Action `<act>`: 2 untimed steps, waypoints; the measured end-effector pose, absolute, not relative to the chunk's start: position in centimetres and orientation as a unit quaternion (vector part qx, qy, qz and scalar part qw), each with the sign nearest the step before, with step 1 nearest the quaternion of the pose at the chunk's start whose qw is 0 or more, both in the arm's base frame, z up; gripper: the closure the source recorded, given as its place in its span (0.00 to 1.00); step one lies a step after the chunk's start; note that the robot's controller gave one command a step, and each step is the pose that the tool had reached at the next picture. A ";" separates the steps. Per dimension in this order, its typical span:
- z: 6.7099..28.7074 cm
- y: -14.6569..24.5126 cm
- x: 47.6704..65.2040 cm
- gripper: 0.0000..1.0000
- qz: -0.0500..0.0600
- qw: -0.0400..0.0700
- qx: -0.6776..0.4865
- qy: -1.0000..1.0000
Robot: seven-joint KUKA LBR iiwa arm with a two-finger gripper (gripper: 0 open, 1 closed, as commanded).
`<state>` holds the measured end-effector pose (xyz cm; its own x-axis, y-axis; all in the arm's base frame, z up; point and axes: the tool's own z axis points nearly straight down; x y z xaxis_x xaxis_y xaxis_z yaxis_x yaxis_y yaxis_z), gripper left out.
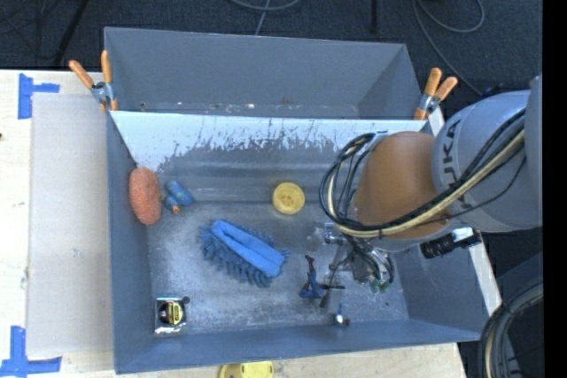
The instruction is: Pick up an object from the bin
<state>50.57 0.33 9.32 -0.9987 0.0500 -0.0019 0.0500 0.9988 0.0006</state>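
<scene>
My gripper (330, 286) hangs low over the right front part of the bin, under the orange wrist cover. A small dark blue thing (309, 288) with a red bit on top lies right at its left side; whether the gripper touches it I cannot tell. A blue bristly brush (245, 251) lies on the bin floor to the gripper's left, a short gap away. A small round yellow disc (288, 198) rests farther back, up and left of the gripper. A tiny shiny ball (339, 320) sits just in front of the gripper near the front wall.
An orange oval sponge (145, 195) leans at the left wall with a small blue and orange piece (178, 196) beside it. A black and yellow tape measure (171, 312) lies in the front left corner. The arm and its cables cover the bin's right side.
</scene>
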 end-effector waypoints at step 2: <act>7.0 1.5 49.8 1.00 0.000 -0.001 0.049 0.999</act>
<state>49.79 1.51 6.97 -0.9951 0.0986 0.0024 0.0986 0.9951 0.0001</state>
